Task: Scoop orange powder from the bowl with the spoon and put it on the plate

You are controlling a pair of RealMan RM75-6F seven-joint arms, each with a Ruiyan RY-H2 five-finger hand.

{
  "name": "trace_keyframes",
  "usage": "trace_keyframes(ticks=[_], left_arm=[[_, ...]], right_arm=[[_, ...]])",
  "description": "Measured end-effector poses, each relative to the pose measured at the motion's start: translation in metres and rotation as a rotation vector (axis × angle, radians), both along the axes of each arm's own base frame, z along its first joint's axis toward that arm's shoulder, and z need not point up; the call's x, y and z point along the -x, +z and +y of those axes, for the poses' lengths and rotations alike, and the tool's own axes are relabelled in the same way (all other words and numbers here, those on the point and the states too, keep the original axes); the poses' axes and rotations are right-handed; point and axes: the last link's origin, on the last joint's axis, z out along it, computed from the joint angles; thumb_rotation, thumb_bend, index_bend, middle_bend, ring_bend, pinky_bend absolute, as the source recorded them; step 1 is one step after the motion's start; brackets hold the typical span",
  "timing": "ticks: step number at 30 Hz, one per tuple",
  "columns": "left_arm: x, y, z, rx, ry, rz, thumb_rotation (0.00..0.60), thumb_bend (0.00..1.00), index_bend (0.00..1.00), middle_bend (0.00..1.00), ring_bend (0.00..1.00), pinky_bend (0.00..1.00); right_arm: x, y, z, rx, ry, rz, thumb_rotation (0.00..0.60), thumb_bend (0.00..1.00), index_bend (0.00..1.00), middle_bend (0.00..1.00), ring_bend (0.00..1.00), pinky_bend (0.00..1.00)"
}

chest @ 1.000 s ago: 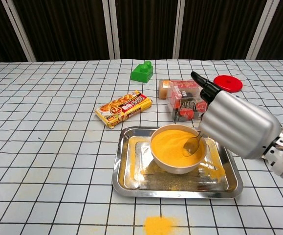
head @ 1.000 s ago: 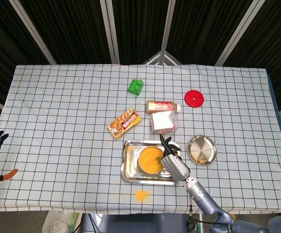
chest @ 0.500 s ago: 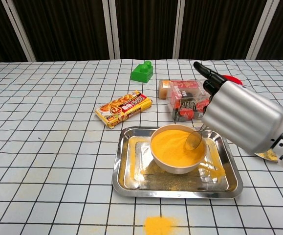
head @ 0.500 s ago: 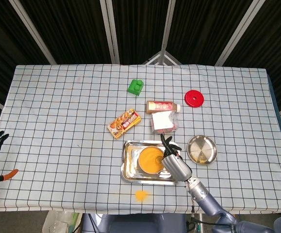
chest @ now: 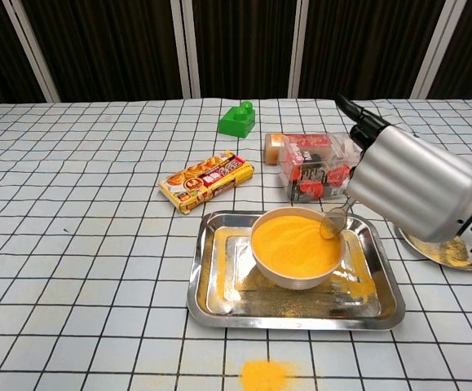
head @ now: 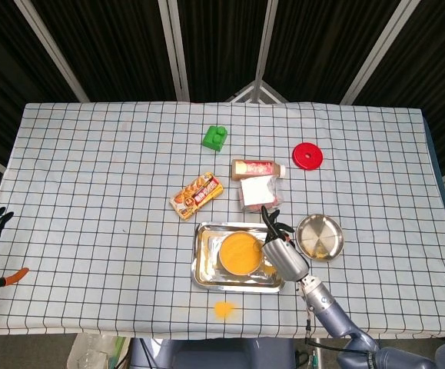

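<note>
Bowl: white, round, upright, filled nearly to the rim with orange powder. It stands in a metal tray, around the tray's middle, near the table's near edge.

Spoon: metal, its bowl raised just above the bowl's right rim, handle rising to the right into the right hand, which grips it.

Plate: round, shiny metal, flat on the checked cloth just right of the tray, partly hidden in the chest view
</note>
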Motion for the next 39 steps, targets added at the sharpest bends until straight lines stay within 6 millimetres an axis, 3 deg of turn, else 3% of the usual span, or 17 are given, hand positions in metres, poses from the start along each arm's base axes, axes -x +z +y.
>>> trace_keyframes(ticks=[16,30,39], left_arm=[[0.0,0.0,0.0,-0.002,-0.001,0.002,0.6,0.01,0.0,0.0,0.0,0.0],[0.0,0.0,0.0,-0.012,0.002,0.004,0.6,0.01,0.0,0.0,0.0,0.0],[0.0,0.0,0.0,-0.013,0.007,0.014,0.6,0.01,0.0,0.0,0.0,0.0]], right_arm=[[-0.01,-0.019,0.019,-0.087,0.043,-0.02,0.6,0.87,0.75,0.67,0.31,0.0],[-0.022,-0.002,0.011,-0.052,0.073,-0.045,0.6,0.87,0.75,0.67,0.31,0.0],[-0.014,-0.004,0.014,-0.056,0.119,0.044,0.6,0.87,0.75,0.67,0.31,0.0]])
